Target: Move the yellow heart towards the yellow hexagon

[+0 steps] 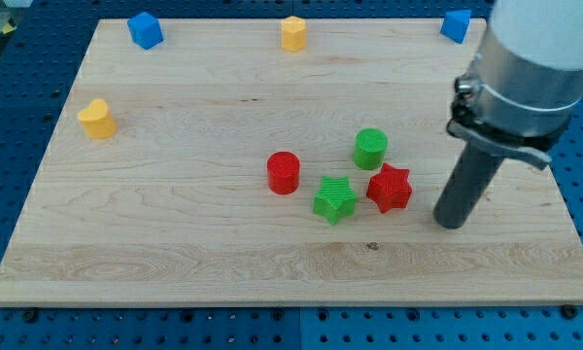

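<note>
Yellow heart (97, 119) sits near the left edge of the wooden board (175, 253), in the upper half, resting flat and touching no other block.

Single camera view, everything placed from the yellow heart:

- Yellow hexagon (292, 33): well to the right and higher, close to the board's top edge, about midway along it. Wide bare wood between the two yellow pieces.
- Blue block (145, 30), shape hard to make out: just up and to the right, near the top left corner.
- Second blue block (456, 25): far to the right at the top edge, partly beside the arm's grey housing (534, 58).
- Red cylinder (284, 173): to the right and a little lower, toward the board's middle.
- Green star (334, 199): further right and lower, just beside the red cylinder.
- Red star (390, 189): right of the green star, very close to it, possibly touching.
- Green cylinder (370, 149): above the two stars, near both.

My tip (451, 222): far to the right and lower, well apart from the yellow heart, down on the board just right of the red star, with a narrow gap showing between them. Dark rod rises from there, tilted to the upper right into the grey housing. No claw on this arm, only the bare rod end; nothing held, nothing touched as far as can be seen.

Blue perforated surface (19, 146) all round the board.
</note>
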Tool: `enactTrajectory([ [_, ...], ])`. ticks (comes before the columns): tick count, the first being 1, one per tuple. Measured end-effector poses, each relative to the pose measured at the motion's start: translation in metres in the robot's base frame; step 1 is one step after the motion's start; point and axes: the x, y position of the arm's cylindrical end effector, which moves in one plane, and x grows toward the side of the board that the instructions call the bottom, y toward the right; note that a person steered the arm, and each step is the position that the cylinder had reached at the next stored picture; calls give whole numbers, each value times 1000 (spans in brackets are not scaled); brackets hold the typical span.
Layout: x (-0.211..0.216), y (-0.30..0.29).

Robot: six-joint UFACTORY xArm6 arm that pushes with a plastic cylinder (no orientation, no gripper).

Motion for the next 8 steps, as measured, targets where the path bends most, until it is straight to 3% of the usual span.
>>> enactTrajectory([
  [3, -151, 11],
  [6, -177, -21],
  [8, -177, -75],
])
